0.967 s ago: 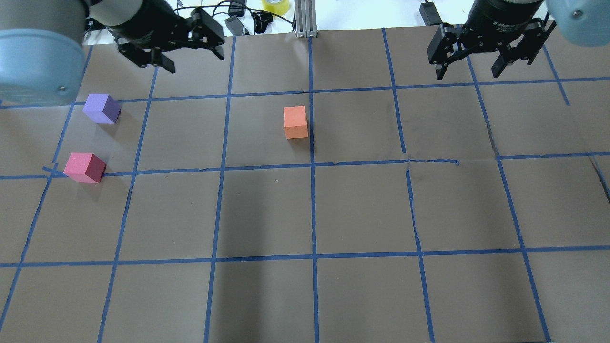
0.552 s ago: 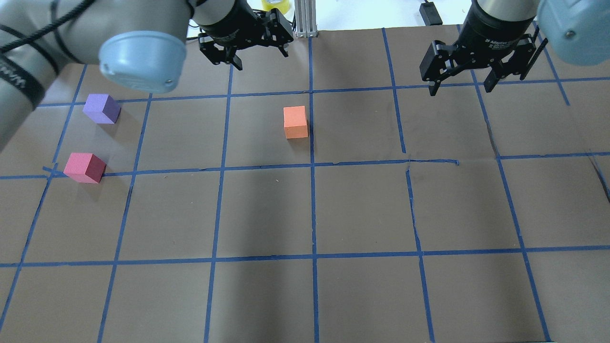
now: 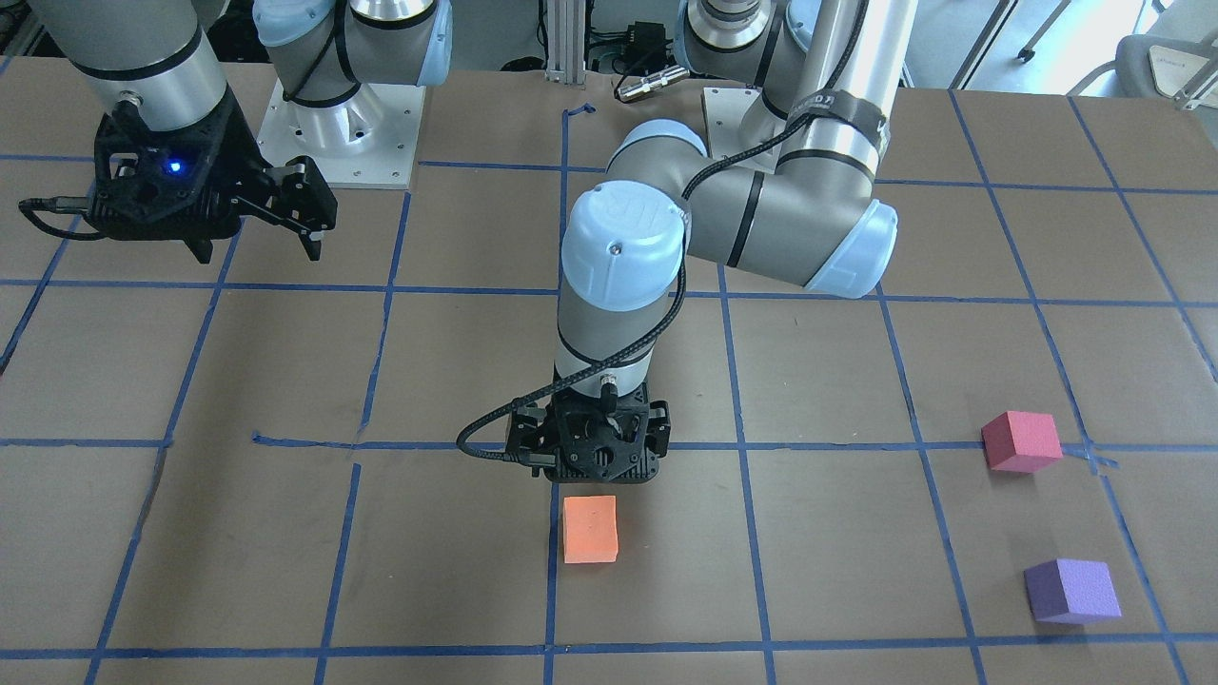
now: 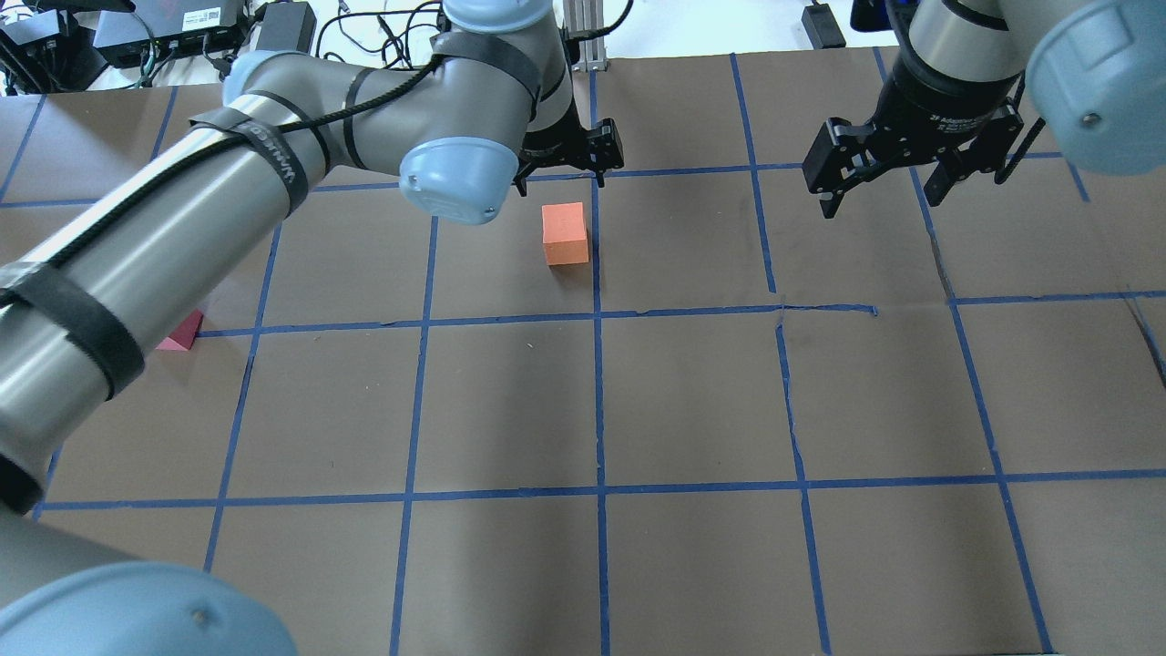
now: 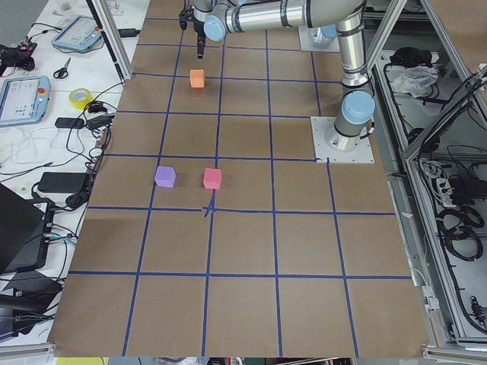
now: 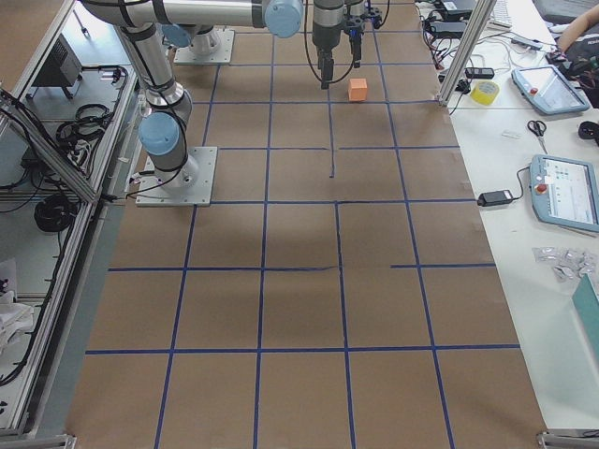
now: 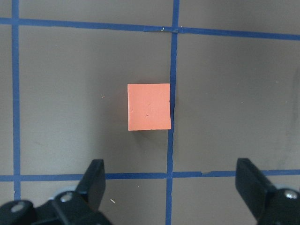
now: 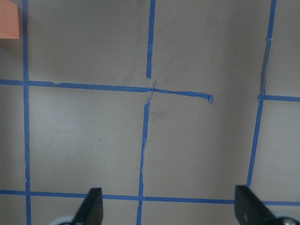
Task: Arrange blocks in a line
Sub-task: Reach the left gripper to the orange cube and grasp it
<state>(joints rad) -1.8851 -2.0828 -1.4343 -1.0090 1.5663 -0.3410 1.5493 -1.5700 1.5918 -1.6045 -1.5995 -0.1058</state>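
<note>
Orange block [image 7: 149,107] lies just beyond the released left pincer [image 7: 170,179]: centre the spread jaws over it, then descend.

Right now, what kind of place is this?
Probably a robotics lab workcell: two robot arms bolted onto a table gridded with blue tape, teach pendants on a side bench, and cable bundles alongside.
</note>
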